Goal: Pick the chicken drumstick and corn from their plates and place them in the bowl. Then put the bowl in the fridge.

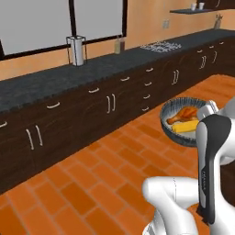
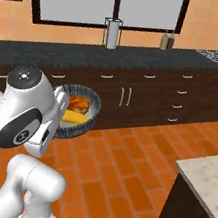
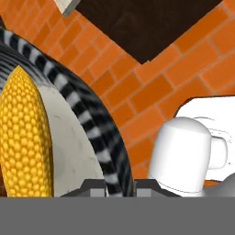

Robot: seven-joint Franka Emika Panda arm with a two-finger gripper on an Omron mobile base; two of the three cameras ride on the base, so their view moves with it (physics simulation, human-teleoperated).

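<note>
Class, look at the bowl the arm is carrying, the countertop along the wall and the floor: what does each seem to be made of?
Bowl: probably glazed ceramic, with a dark outside and a ribbed, striped pale inside. Countertop: looks like dark speckled stone, matte. Floor: orange tiles or bricks laid in a staggered pattern, with pale joints.

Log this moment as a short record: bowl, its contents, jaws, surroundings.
bowl: held up over the tiled floor, at the gripper
contents: drumstick and corn, side by side
jaws: shut on the bowl's rim
floor: orange tiles
behind: dark cabinets under a dark counter
</note>
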